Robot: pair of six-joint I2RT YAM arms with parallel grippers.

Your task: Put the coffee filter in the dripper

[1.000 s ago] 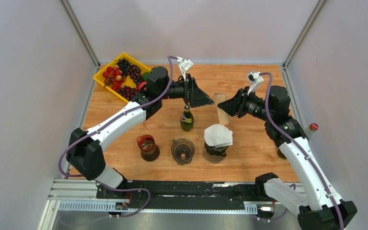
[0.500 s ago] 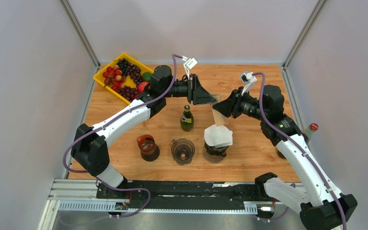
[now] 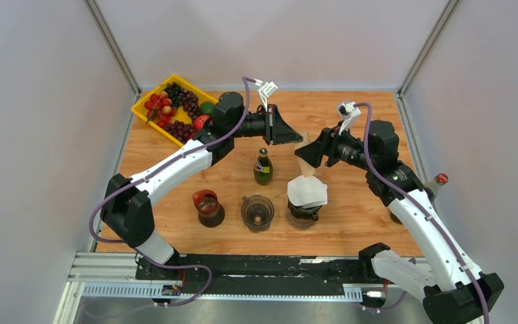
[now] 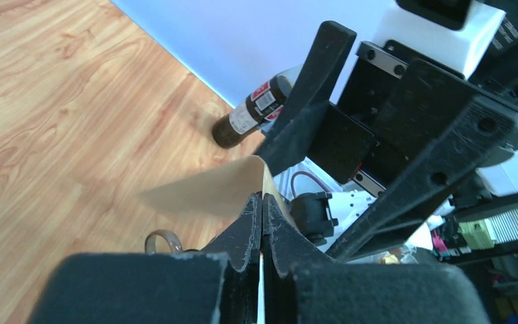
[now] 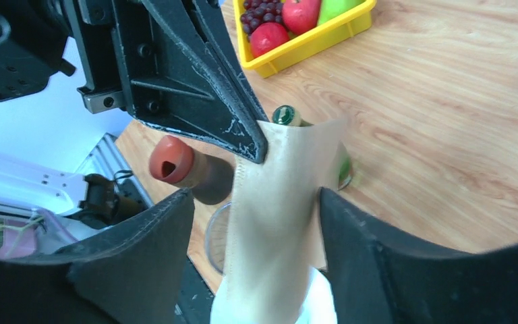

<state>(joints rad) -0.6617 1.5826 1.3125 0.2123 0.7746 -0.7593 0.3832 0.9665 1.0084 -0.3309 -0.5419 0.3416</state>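
Now your left gripper is pinching the brown coffee filter near the dripper, while your right gripper is standing released around it.

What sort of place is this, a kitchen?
Probably a robot test cell rather than a kitchen: two robot arms mounted on a metal rail, plain white walls boxing in one wooden table.

Tan coffee filter, yellow tray (red, purple fruit), green bottle.
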